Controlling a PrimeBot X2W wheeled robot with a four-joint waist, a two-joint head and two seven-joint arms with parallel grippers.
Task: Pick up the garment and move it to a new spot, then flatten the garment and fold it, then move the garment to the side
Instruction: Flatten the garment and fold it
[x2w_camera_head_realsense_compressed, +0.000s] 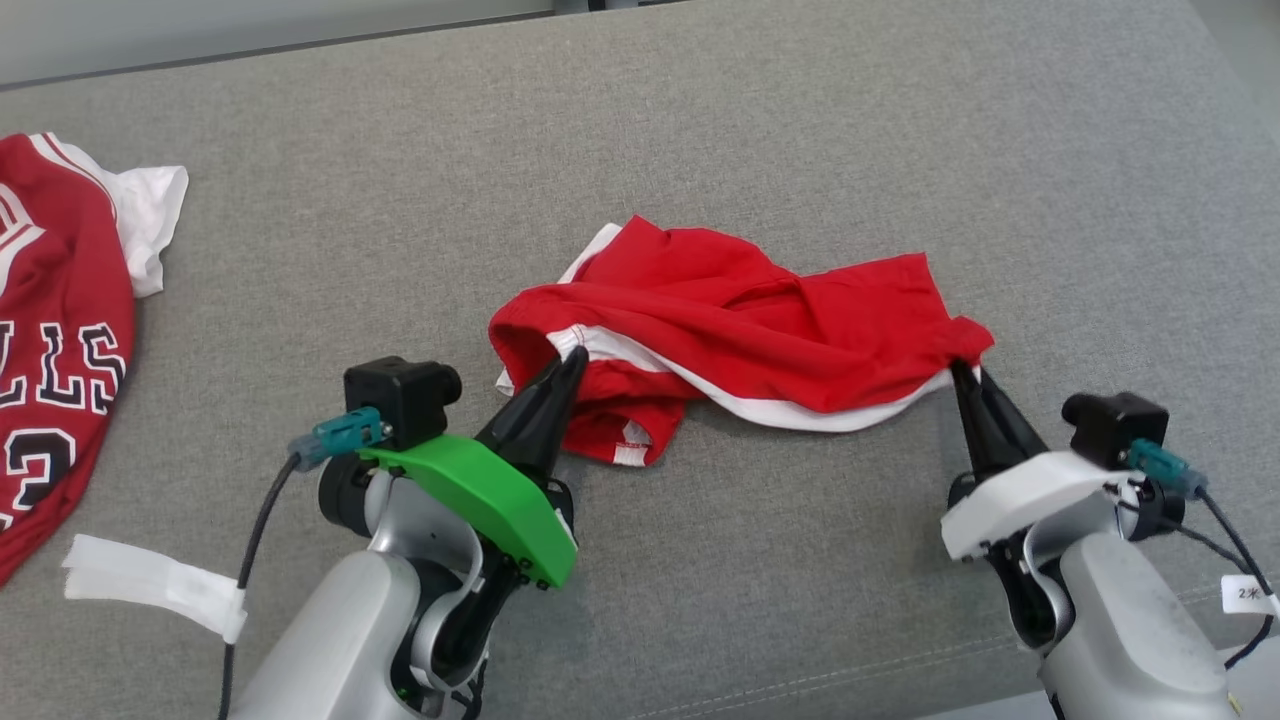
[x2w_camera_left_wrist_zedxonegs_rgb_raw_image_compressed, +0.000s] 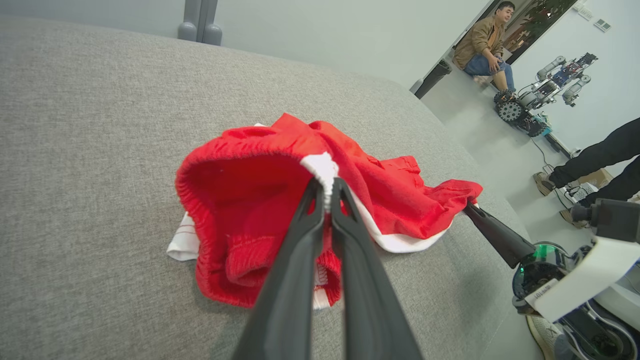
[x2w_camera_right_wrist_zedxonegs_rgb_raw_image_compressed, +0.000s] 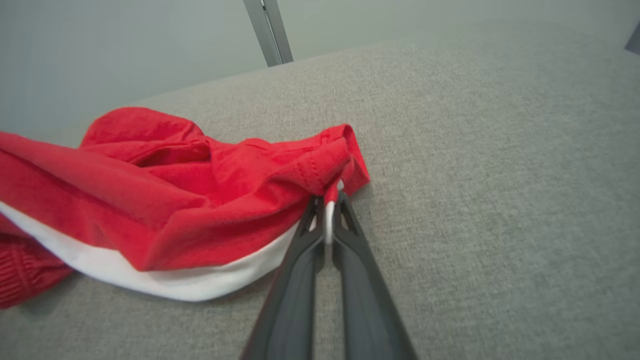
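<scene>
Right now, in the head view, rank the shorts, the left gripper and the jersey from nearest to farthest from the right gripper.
1. Shorts: touching, right corner pinched by the right gripper.
2. Left gripper: at the shorts' left end, gripping the waistband.
3. Jersey: far left, apart from the shorts.

Left gripper (x2w_camera_head_realsense_compressed: 572, 358): long dark tapered fingers (x2w_camera_head_realsense_compressed: 540, 410), green cover plate (x2w_camera_head_realsense_compressed: 480, 490), small dark screws (x2w_camera_head_realsense_compressed: 522, 566). Right gripper (x2w_camera_head_realsense_compressed: 965, 372): same fingers, white cover plate (x2w_camera_head_realsense_compressed: 1020, 492). Each wrist: black camera block (x2w_camera_head_realsense_compressed: 400, 392), teal connector (x2w_camera_head_realsense_compressed: 340, 432), black cable (x2w_camera_head_realsense_compressed: 255, 540). Forearms (x2w_camera_head_realsense_compressed: 330, 640) silver-grey. White tape flag (x2w_camera_head_realsense_compressed: 150, 585) on left cable; printed tag (x2w_camera_head_realsense_compressed: 1248, 593) on right.
</scene>
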